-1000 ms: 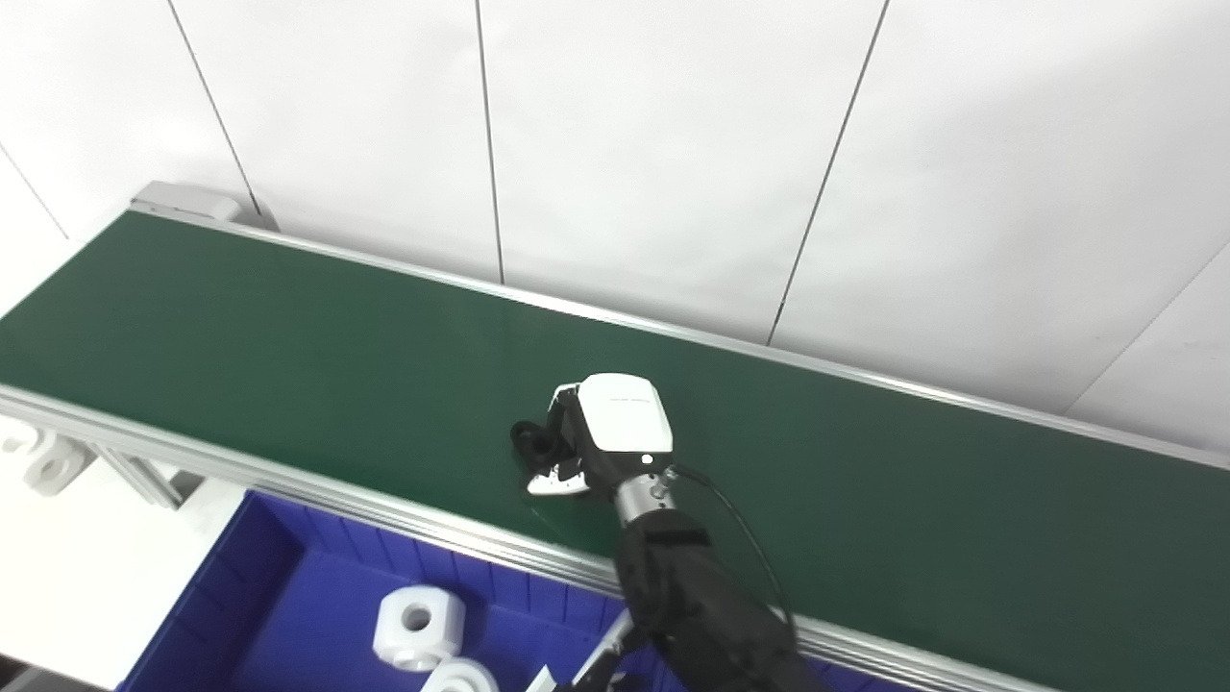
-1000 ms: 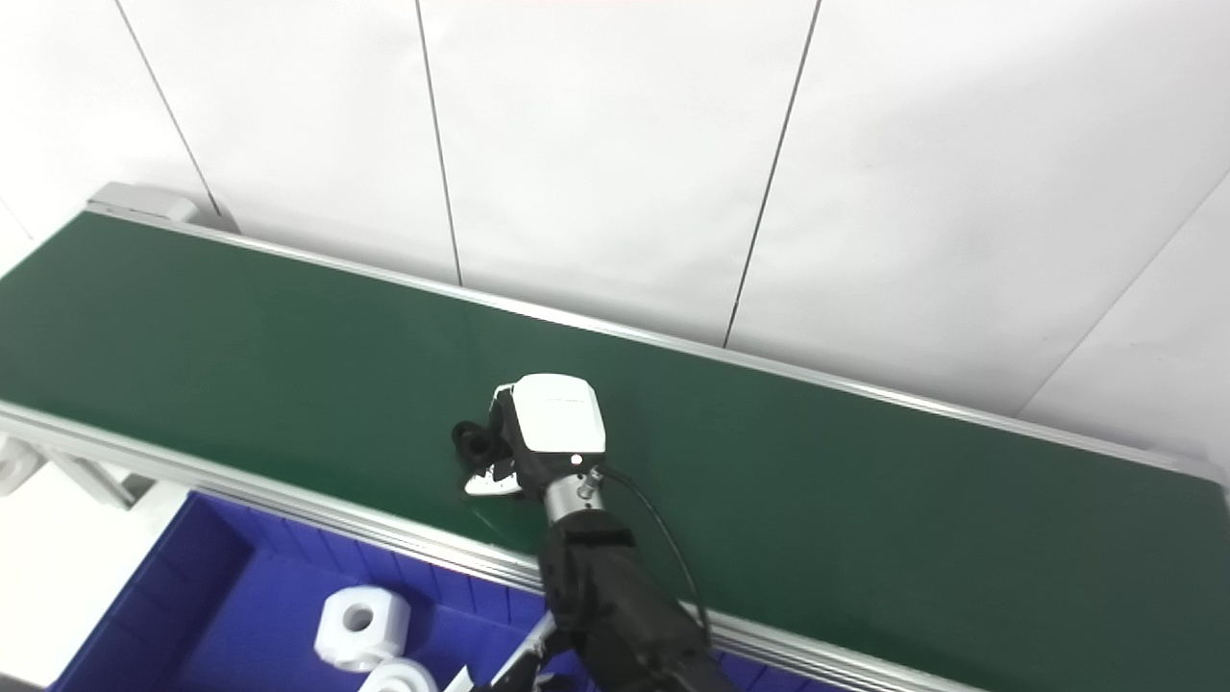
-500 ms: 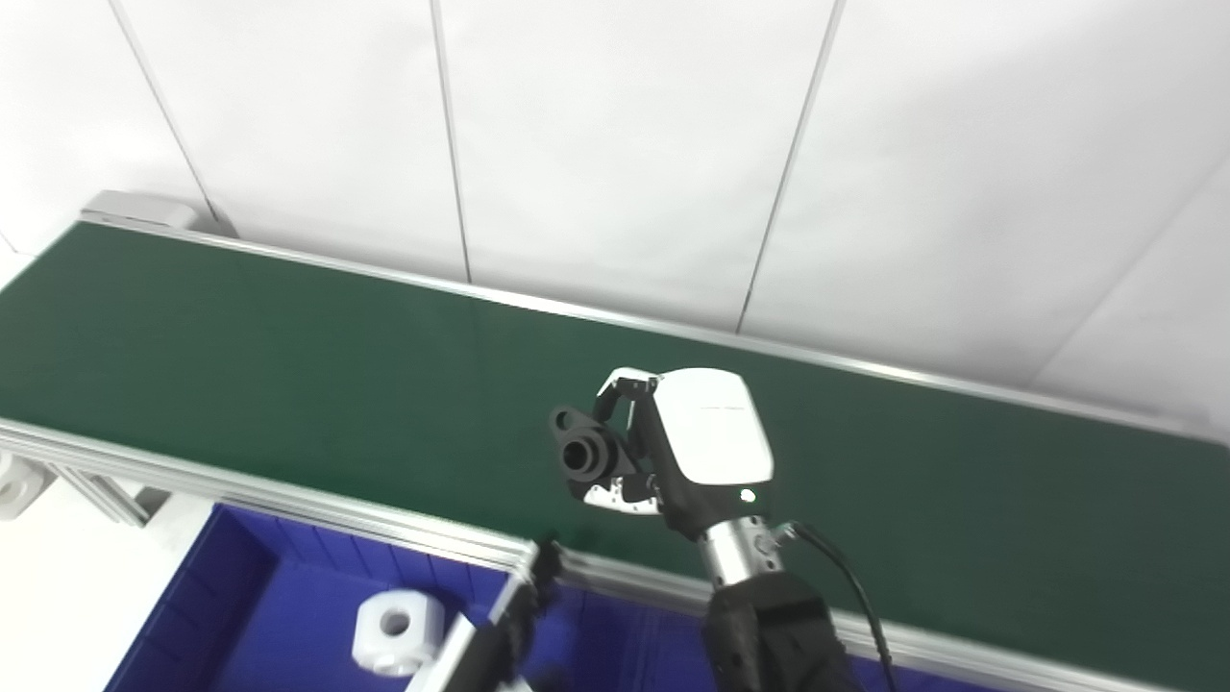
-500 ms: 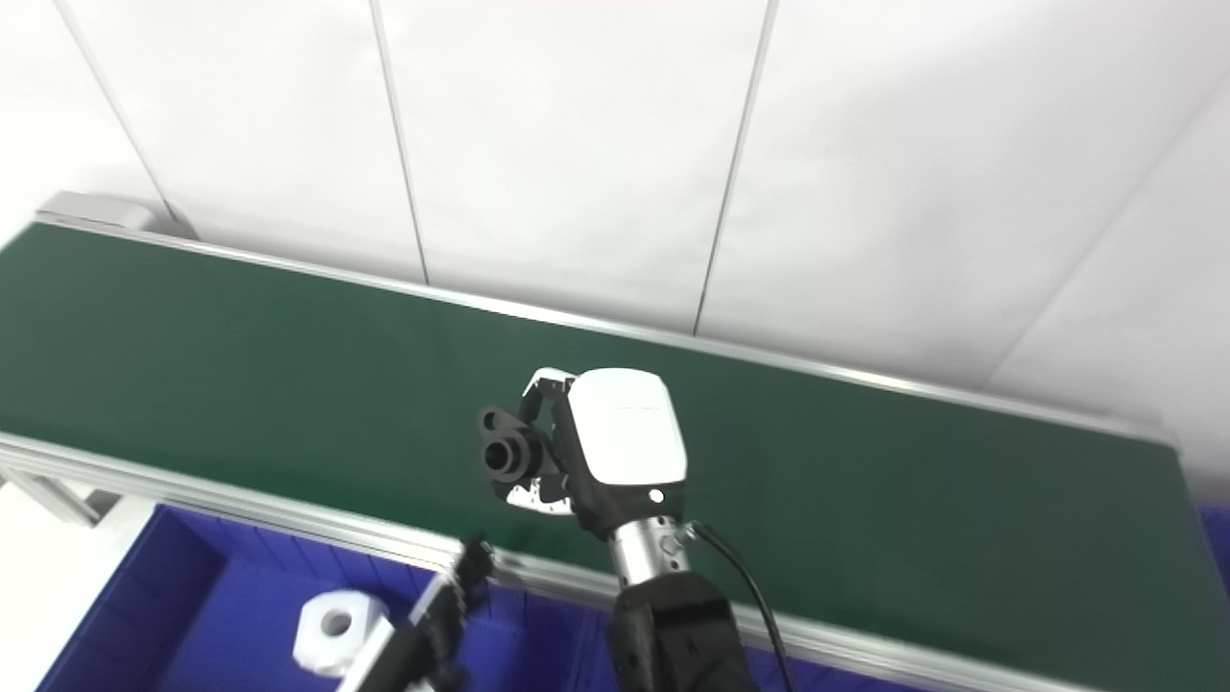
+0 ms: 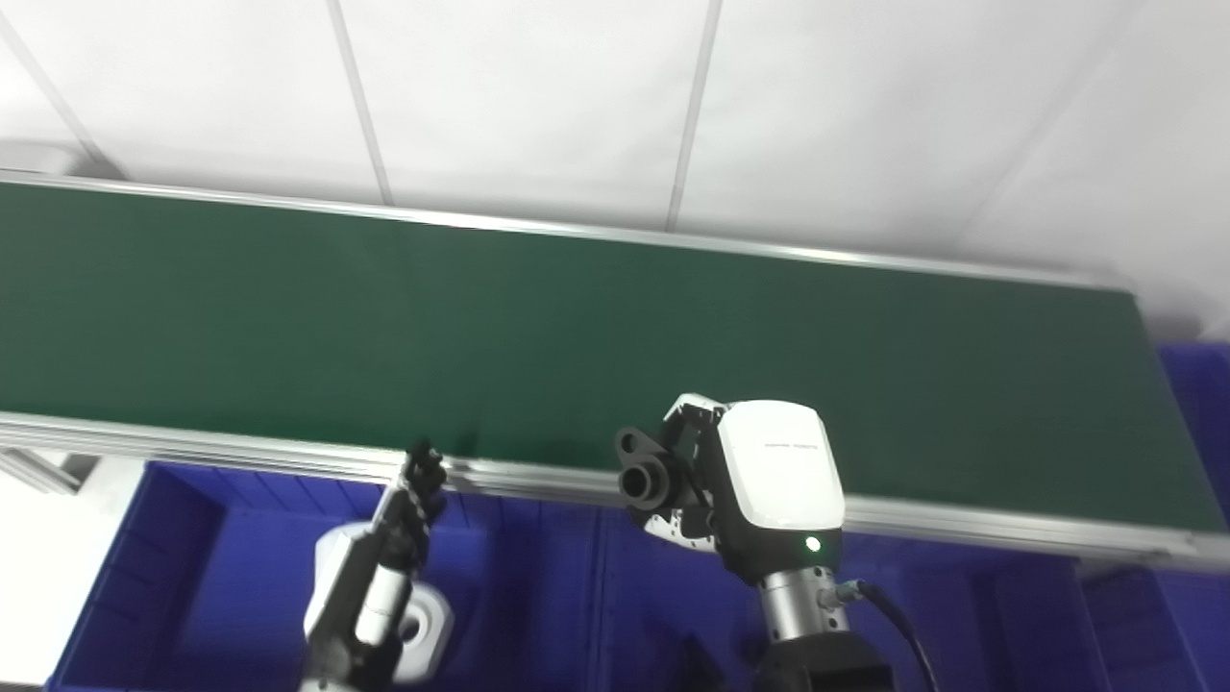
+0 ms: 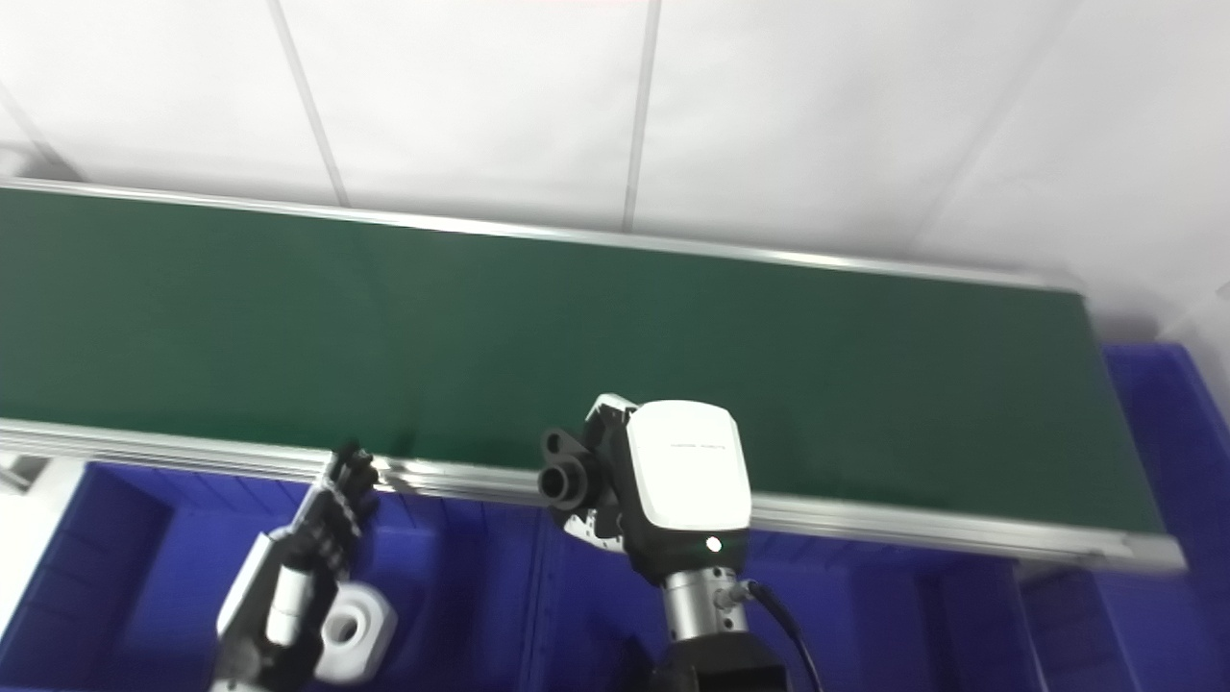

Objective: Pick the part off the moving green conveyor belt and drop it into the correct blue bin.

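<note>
Blue bins (image 5: 538,577) run along the near side of the green conveyor belt (image 5: 480,317), which serves as the landmark. At the left, below the belt's near rail, the left hand (image 5: 384,567) is raised over a bin with its fingers (image 5: 421,479) straight and apart, holding nothing; their tips reach up to the rail. Just beside its wrist a white part (image 6: 357,630) with a round hole lies in the bin; the right eye view shows it almost whole, while in the left eye view the hand covers much of it. Further right, at the belt's near rail, the right hand (image 5: 730,481) is closed around the black part (image 5: 646,473), lifted clear of the belt. Past the belt's right end another blue bin (image 6: 1168,404) shows, more of it in the right eye view.
</note>
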{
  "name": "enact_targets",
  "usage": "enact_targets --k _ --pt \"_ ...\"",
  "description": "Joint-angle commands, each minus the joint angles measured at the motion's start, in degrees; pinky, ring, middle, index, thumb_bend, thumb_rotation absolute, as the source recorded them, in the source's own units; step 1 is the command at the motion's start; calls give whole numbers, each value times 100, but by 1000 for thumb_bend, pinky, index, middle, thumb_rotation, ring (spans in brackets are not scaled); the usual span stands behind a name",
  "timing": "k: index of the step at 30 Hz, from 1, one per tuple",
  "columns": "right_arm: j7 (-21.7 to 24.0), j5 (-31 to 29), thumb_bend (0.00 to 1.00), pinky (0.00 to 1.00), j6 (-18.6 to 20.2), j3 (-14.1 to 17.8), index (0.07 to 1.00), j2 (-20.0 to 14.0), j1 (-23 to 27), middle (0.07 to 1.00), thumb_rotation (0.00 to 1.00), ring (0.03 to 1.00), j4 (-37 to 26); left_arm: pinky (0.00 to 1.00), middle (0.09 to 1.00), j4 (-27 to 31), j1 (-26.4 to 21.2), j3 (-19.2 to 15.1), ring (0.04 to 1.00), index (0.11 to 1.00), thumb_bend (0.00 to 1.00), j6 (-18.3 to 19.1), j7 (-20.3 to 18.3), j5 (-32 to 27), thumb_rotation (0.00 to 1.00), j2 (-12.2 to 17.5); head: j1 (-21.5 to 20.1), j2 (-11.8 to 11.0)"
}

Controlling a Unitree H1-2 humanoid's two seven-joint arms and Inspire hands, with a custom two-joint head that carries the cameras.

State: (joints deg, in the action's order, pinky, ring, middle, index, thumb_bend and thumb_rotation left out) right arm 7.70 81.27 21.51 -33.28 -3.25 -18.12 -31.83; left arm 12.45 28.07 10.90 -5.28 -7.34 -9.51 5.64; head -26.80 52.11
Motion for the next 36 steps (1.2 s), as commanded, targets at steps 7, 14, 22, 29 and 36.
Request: enact_targets --k 7,14,22,29,36 --pt "109 265 507 96 -209 152 487 324 -1008 250 133 157 -294 1000 1000 625 -68 -287 1000 1000 938 550 -142 -346 854 117 -295 281" --pt "470 430 508 103 -121 451 490 538 -1244 262 129 167 -37 1000 1000 804 -125 -397 1000 1000 934 867 -194 -384 859 173 -430 390" --pt "1924 1362 683 221 27 1054 606 803 -1259 453 272 325 358 1000 1000 863 -129 -403 1000 1000 924 904 -201 -294 861 126 -311 453" --pt "2560 2005 996 612 -196 1235 811 861 -1255 798 689 687 469 1000 1000 823 -93 -370 1000 1000 930 859 -233 -346 838 28 -40 356" --pt "2318 1673 1000 746 -193 1286 859 832 -1372 861 888 771 394 1000 1000 699 6 -298 1000 1000 938 681 -254 -112 856 -17 423 128"
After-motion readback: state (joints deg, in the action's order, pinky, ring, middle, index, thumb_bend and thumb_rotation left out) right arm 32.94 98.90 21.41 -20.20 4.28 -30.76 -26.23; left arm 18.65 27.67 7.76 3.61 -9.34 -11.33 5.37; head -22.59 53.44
